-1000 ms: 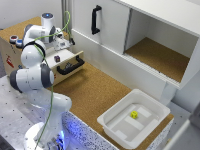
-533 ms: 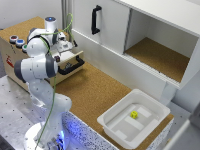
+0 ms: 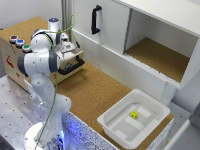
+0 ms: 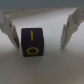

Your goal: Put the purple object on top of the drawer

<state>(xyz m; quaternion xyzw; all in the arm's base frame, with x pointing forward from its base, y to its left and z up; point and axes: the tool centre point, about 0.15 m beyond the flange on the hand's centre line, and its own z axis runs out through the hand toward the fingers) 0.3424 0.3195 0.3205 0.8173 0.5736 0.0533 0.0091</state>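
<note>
Pincer (image 4: 42,31) open, fingers (image 4: 8,30) spread either side of the purple object (image 4: 32,42), not touching it. Block rests on a pale surface; its face carries yellow marks, a bar above a ring. Exterior view: arm bent over the drawer (image 3: 15,57), pincer hidden there. Cork-brown counter (image 3: 95,95), white cabinet (image 3: 107,22), white tub (image 3: 120,127) holding yellow cube (image 3: 134,114).
</note>
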